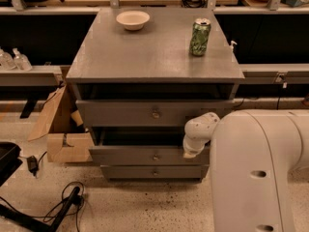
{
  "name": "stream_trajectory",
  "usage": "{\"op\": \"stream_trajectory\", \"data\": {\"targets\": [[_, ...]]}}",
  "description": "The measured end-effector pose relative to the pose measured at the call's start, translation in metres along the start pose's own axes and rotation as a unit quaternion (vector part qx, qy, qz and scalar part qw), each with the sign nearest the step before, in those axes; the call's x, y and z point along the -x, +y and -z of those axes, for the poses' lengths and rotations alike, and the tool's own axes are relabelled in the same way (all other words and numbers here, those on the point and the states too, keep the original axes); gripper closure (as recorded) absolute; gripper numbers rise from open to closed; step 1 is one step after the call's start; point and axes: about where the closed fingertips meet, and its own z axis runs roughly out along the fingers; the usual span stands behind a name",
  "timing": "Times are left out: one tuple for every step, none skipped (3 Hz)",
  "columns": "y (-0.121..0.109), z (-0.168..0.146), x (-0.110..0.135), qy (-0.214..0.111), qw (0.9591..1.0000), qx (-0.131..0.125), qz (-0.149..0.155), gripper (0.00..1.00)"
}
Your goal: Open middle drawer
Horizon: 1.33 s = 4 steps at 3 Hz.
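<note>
In the camera view, a grey cabinet (145, 57) stood on a speckled floor with three drawers stacked in its front. The middle drawer (125, 155) was the second one down, a wide flat grey front with a small round knob (155, 157) at its centre. The top drawer (116, 113) was above it and the bottom drawer (125, 172) just below. A dark gap showed above the middle front, and that front looked set forward of the bottom one, so it was probably already out a little.

The robot's white arm (256, 168) filled the lower right. Its gripper (190, 152) was down at the right part of the middle drawer's front, by the upper edge and well to the right of the knob. It was closed, but whether it was holding anything could not be told, nor whether it touched the wood.

A bowl (133, 19) and a can (200, 36) stood apart on the cabinet top.

The drawer looked like stiff, rigid wood, moderately heavy and unlikely to flex. It would probably slide straight out but could bind if pulled off-centre. The knob was the natural place to take hold, small and round, so a grip could slip. The top edge, exposed by the gap, offered a second purchase.
</note>
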Motion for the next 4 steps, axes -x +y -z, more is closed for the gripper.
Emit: {"op": "stream_trajectory", "data": {"targets": [[0.012,0.007,0.0,-0.002,1.0,-0.001,-0.004,1.0],[0.012,0.007,0.001,-0.002,1.0,-0.001,-0.004,1.0],[0.026,0.013,0.002,-0.007,0.9999,-0.002,-0.009,1.0],[0.026,0.013,0.002,-0.007,0.9999,-0.002,-0.009,1.0]]}}
